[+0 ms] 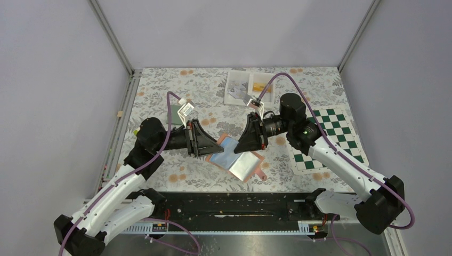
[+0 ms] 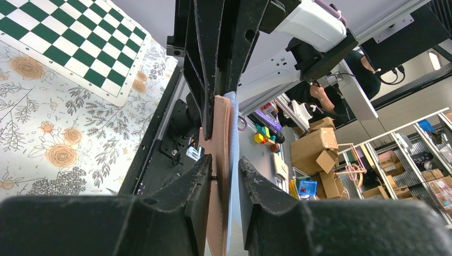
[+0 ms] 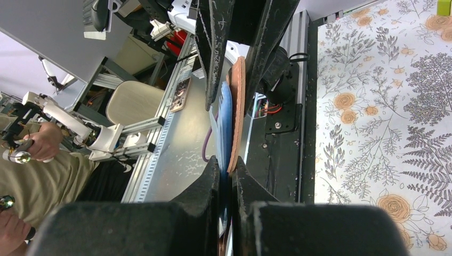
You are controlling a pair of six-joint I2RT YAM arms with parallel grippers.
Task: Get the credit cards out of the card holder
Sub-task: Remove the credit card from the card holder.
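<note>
The card holder hangs open above the table between both grippers, its light-blue inner panels and shiny clear pockets facing up and its tan tab at the near right. My left gripper is part open around its left edge. In the left wrist view the fingers stand loosely either side of the tan cover and the blue panel. My right gripper is shut on the right edge, and its wrist view shows the holder edge-on. I cannot tell if cards sit in the pockets. A grey-green card lies on the cloth behind the left arm.
A white two-compartment tray with small items stands at the back centre. The green-and-white chessboard mat lies at the right and shows in the left wrist view. A lime corner shows at the edge of the right wrist view.
</note>
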